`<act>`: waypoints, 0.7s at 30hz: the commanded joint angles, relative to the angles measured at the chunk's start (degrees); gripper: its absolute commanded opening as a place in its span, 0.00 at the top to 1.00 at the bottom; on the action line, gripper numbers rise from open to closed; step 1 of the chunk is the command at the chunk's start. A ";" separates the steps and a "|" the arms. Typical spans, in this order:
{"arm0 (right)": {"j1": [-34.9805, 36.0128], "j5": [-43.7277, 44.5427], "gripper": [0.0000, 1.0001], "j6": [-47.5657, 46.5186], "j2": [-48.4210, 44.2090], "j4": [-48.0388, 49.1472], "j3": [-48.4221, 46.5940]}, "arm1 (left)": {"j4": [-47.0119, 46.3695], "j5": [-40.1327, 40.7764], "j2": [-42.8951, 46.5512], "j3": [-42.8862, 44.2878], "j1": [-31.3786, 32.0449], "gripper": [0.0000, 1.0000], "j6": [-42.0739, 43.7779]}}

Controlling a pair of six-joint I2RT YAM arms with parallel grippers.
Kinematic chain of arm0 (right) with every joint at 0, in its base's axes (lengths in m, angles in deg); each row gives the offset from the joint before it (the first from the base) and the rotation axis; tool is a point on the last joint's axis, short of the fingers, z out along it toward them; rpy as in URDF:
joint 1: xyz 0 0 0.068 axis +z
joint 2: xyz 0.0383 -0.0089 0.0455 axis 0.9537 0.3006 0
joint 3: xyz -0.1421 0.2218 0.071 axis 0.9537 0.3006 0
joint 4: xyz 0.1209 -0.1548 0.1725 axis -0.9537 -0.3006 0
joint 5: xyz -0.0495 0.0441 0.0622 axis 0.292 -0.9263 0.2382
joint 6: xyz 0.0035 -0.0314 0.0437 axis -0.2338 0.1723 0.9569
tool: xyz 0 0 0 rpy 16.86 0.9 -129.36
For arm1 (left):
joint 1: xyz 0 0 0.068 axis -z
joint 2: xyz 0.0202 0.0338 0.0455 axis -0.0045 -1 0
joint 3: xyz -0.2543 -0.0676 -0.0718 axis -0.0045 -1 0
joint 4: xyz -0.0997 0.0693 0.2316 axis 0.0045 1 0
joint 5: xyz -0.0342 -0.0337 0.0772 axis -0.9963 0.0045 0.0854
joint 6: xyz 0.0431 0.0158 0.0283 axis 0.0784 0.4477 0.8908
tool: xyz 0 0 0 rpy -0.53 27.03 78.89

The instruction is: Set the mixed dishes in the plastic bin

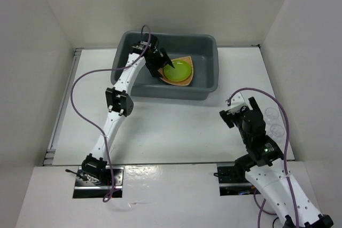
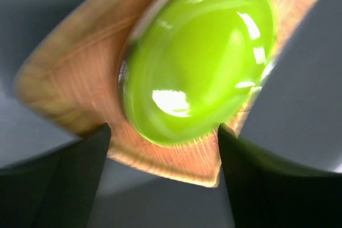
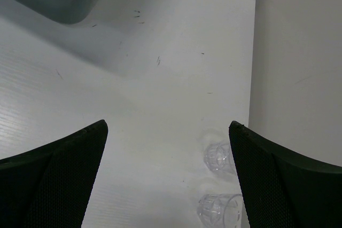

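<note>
Inside the plastic bin [image 1: 206, 52], upper centre of the overhead view, the lime-green plate [image 2: 197, 57] is seen lying on the tan woven plate [image 2: 69, 84]. The left gripper [image 2: 164, 137] hangs just above them, jaws parted, nothing grasped. A straight lift out is advised, so the stack is not dragged. The right gripper [image 3: 168, 148] is spread wide and empty over the table [image 3: 133, 78]. Counted: one green plate, one woven plate, two clear cups [image 3: 219, 156] outside the bin at lower right. The cream dish is not seen.
</note>
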 commanded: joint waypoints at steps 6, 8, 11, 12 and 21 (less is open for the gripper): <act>0.59 2.34 0.02 2.05 4.15 2.98 -0.10 | 8.21 11.08 18.85 2.35 -1.17 0.06 4.81; -1.07 1.20 0.02 2.66 6.86 1.58 -0.62 | 8.23 12.49 23.68 0.09 -0.65 0.07 9.27; -4.41 -0.47 0.02 4.94 12.57 -3.67 -5.53 | 8.23 16.10 33.70 -11.31 0.06 0.08 12.54; -6.77 -0.47 0.02 4.95 14.86 -4.75 -7.90 | 8.23 16.80 36.07 -13.53 0.67 0.12 15.08; -26.80 3.94 0.02 -5.23 36.30 -16.78 -26.53 | 0.90 18.76 66.21 -50.59 4.80 0.22 18.79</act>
